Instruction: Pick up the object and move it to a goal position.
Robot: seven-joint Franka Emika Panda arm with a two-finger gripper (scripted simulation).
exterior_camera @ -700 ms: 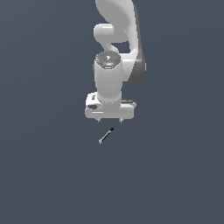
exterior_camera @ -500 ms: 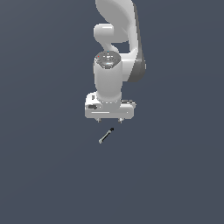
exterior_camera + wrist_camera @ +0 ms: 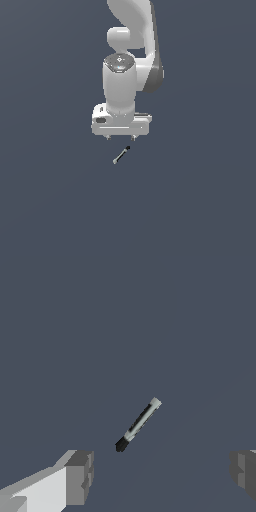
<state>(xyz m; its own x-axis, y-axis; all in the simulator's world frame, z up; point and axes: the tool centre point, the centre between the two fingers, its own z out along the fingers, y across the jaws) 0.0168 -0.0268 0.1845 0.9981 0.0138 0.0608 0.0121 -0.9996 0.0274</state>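
The pincer (image 3: 120, 138), spread wide, has barely shifted; the rod (image 3: 121, 155) lies untouched just below it, ungrasped.

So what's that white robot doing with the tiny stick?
The arm is holding its gripper above a little rod, and it hasn't picked it up yet. The rod is grey with a black tip and lies on the dark floor, slanted. In the wrist view the fingers are spread wide apart with nothing between them, and the rod lies a bit ahead of them. It looks like it's lining up for a grab.
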